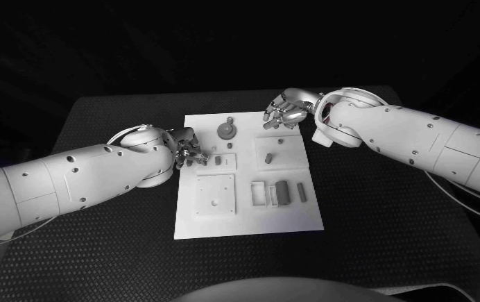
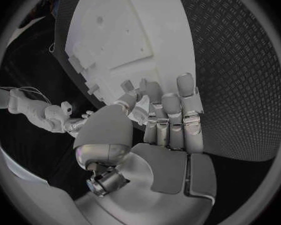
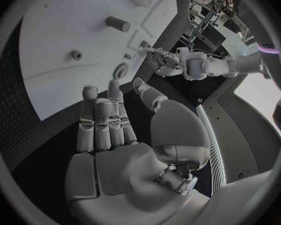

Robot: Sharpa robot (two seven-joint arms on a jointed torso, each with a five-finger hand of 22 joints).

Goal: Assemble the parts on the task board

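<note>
A black worktop (image 1: 380, 205) with a fine ribbed texture is seen under the whole scene, and the room behind it is lost in darkness. The white task board (image 1: 250, 222) is laid in the middle of the worktop, lengthwise away from the robot.

On the board, a square raised plate (image 1: 215, 194) is set at the near left, and a small open tray (image 1: 260, 194) with two dark upright parts (image 1: 283, 191) just beside it at the near right. A round dark part (image 1: 228, 131) is placed near the far edge. Their exact shapes cannot be made out.

The left robot hand (image 1: 187, 151) is held at the board's left edge; in the left wrist view its fingers (image 2: 172, 120) are seen close together and slightly curled, over the board's rim, with a small white part gripped between thumb and fingers. The right robot hand (image 1: 287, 113) is held over the board's far right corner; in the right wrist view its fingers (image 3: 103, 122) are seen straight and side by side above the worktop, holding nothing. The right hand does not touch the board; whether the left hand touches it cannot be told.
</note>
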